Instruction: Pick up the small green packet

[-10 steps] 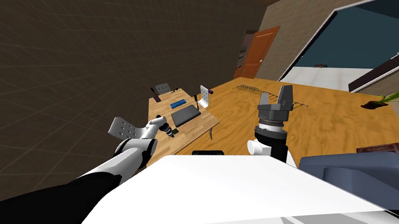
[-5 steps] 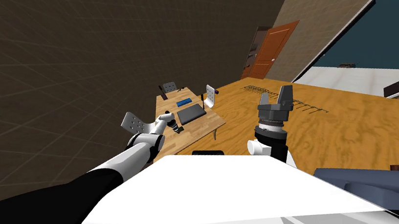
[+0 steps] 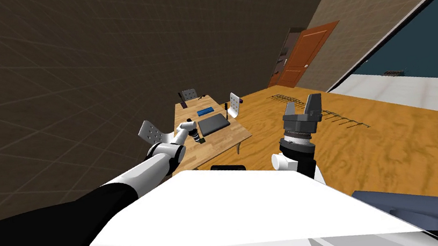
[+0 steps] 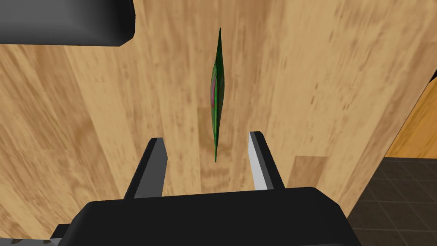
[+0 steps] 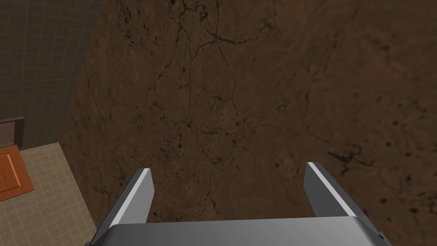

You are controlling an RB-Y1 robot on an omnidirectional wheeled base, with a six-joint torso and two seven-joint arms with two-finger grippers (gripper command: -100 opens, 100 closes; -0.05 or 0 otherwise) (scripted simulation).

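Note:
The small green packet stands on edge on the light wooden table, thin and dark green with a pink patch. My left gripper is open just above the tabletop, and the packet's near end reaches in between its fingers without touching either one. In the head view the left gripper hangs over the table's near corner, with the packet a dark speck at its tip. My right gripper is raised in front of my chest, open and holding nothing.
A dark flat slab and a blue item lie farther along the table; the slab's corner shows beyond the packet. White chairs flank the table. The table's edge is close beside the left hand. An orange door stands behind.
My whole head view has swung, so I have turned or moved at the base. The left arm has stayed stretched to the table's near corner by the packet. The right arm is unchanged.

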